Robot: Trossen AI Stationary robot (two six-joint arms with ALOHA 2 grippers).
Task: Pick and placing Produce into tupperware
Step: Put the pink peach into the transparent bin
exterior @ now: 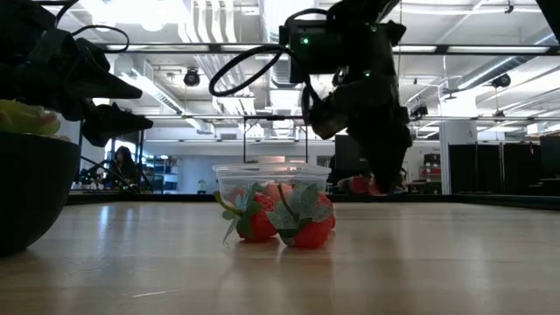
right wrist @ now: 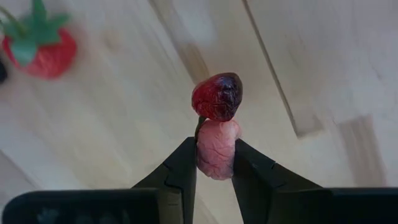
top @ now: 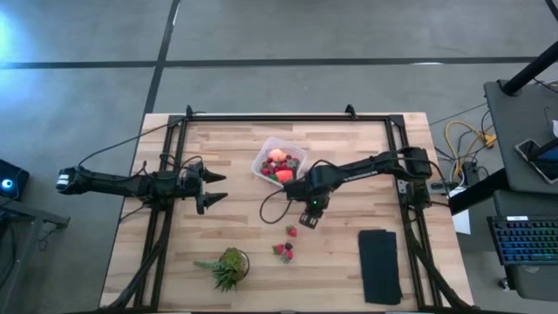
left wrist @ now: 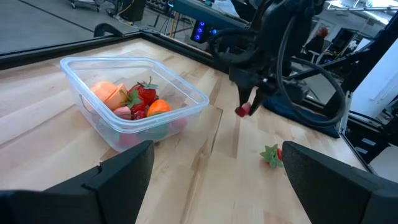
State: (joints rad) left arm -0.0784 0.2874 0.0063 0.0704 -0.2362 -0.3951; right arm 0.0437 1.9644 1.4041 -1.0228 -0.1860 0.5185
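Strawberries [top: 282, 251] are lying loose at 6 o'clock of table centre, another strawberry [top: 291, 231] just beyond. Right gripper [top: 307, 218] is hovering above the wood — fingers [right wrist: 180, 171] pinching a small red-and-pink produce piece [right wrist: 216, 121]. Tupperware [top: 264, 155] is sitting at 12 o'clock of it, holding a pink-orange fruit [top: 277, 156] and red pieces. Left gripper [top: 216, 187] is waiting at 9 o'clock, jaws spread.
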